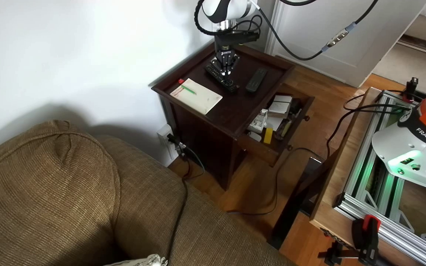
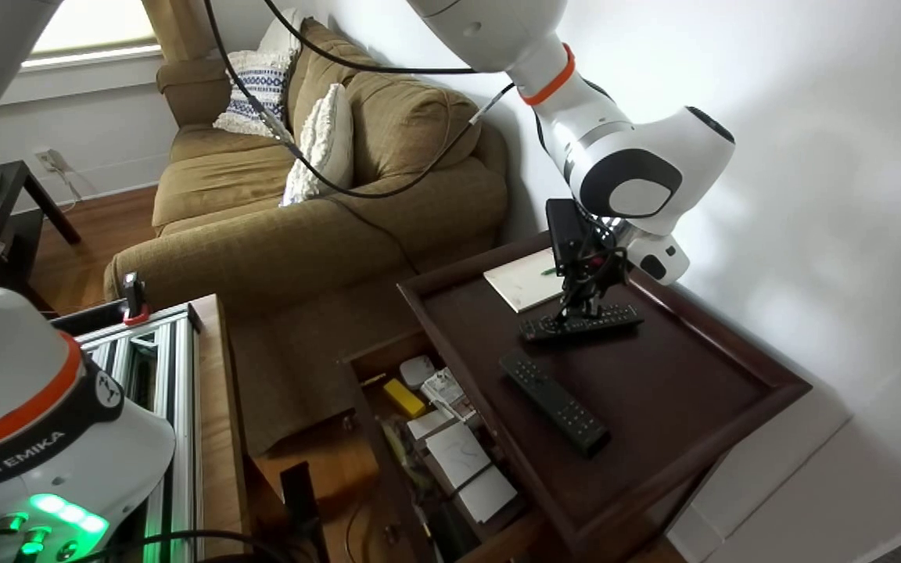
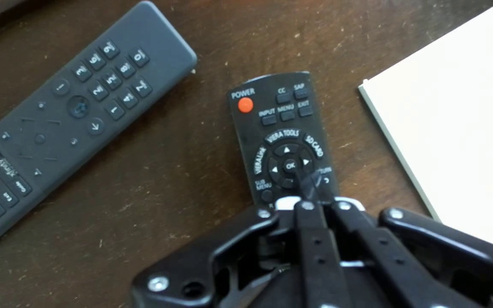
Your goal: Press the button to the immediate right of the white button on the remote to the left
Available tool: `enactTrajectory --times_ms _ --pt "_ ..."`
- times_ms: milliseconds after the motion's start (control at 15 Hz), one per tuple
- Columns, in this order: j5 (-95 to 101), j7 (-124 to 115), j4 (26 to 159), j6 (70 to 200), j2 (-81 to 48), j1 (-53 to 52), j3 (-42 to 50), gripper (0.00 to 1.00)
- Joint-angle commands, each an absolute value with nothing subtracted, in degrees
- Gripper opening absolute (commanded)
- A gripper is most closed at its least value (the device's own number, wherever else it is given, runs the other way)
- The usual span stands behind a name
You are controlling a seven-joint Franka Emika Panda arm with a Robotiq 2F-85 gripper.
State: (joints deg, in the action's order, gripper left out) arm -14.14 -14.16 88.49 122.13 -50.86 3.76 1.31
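Note:
The remote [image 1: 231,87] is a slim black bar lying on the dark tabletop, left of a stubbier black remote [image 1: 256,79]. It also shows in an exterior view [image 2: 616,316] and in the wrist view [image 3: 280,126], with an orange power button [image 3: 245,105] and a round OK pad [image 3: 290,165]. My gripper [image 3: 310,182] points down over it, fingertips together and empty, just below and right of the OK pad, near the return button. It also shows in both exterior views [image 1: 226,75] [image 2: 565,314]. Contact cannot be told. The remote's lower part is hidden; no white button shows.
A cream booklet [image 1: 192,99] with a green pencil [image 1: 188,89] lies beside the remote, near a small red object [image 1: 181,81]. The side table [image 2: 693,438] has a raised rim and stands against the wall. Its drawer [image 1: 268,147] is open and filled. A brown sofa [image 1: 154,192] is close by.

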Motion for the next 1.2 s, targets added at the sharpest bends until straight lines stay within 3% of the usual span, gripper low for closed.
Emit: enactTrajectory --times_ms 0,1133 --pt "-15.3 -14.9 86.3 121.0 -52.5 4.3 1.1 0.0" --pt "-15.3 -14.6 85.6 119.3 -52.1 4.7 0.9 0.0"
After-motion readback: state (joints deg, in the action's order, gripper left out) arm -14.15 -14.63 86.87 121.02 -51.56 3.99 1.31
